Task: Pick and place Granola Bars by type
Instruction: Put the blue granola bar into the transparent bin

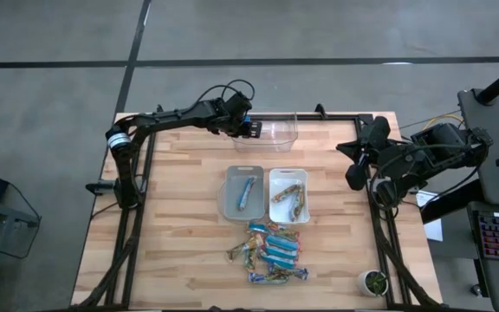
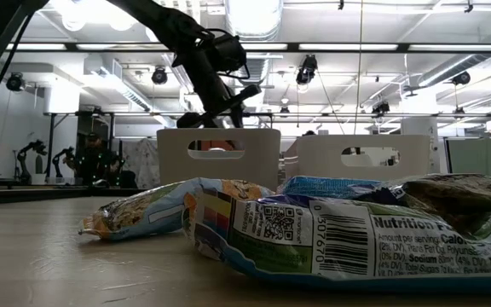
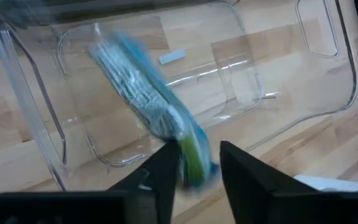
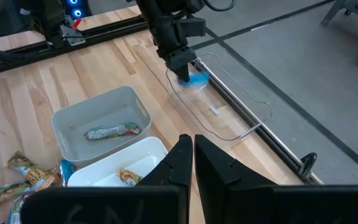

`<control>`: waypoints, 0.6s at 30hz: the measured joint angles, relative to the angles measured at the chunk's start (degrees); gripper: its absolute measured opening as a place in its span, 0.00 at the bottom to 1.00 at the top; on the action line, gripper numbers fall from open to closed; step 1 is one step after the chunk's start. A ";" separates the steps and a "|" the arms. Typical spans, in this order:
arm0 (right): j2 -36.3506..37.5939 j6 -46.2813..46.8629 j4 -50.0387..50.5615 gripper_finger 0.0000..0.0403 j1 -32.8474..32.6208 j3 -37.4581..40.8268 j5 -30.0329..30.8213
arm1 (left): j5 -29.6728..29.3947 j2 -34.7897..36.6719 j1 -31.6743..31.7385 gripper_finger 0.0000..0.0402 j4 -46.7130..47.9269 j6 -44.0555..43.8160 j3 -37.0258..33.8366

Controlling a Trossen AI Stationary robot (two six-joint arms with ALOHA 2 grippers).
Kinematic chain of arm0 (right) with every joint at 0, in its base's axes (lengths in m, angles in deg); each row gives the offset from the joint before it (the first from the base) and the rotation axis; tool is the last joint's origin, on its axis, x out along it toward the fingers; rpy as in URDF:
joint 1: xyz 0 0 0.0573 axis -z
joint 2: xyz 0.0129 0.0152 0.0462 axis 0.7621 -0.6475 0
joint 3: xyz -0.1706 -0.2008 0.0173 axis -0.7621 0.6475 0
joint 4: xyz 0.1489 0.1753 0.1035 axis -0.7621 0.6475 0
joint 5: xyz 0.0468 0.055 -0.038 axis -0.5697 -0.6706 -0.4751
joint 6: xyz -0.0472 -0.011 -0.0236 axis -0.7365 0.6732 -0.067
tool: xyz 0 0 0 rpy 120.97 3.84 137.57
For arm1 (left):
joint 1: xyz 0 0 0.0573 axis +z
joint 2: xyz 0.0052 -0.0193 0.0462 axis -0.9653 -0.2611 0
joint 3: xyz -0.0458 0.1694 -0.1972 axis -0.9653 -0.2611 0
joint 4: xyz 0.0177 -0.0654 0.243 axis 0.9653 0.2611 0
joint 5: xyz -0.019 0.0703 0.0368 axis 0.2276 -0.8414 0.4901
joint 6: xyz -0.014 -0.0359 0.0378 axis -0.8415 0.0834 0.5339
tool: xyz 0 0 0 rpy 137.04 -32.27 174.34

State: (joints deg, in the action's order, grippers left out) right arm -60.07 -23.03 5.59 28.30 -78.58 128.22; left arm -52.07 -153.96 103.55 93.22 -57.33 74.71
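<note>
Three bins sit on the desk: a clear one at the far edge, a grey one with one bar, a white one with perhaps two. The left gripper, fingers parted, has a blurred blue bar between them over the clear bin. The right gripper, pressed together, waits at the right edge. The pile near the front edge overlaps too much to count.

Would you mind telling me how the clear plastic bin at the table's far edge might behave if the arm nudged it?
The clear bin looks thin-walled and nearly empty, so probably light and quick to slide on the smooth wooden table. It sits low and wide, so tipping seems unlikely. Its thin walls may flex.
</note>
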 joint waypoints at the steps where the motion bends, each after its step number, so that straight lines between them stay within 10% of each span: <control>1: 0.00 0.00 0.00 0.02 0.00 0.00 -0.05 | 0.00 0.00 0.04 0.29 0.00 -0.48 0.00; 8: 0.00 0.01 0.02 0.02 0.00 0.12 -0.39 | 0.25 0.00 0.11 0.42 0.00 -1.23 0.00; 18: -0.01 0.00 0.02 0.02 0.00 0.26 -0.59 | 0.57 1.16 -0.42 0.35 0.44 -3.24 0.06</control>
State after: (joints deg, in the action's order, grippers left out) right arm -60.08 -23.03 5.61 28.30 -78.32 127.63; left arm -51.50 -152.80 103.13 93.66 -60.56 74.78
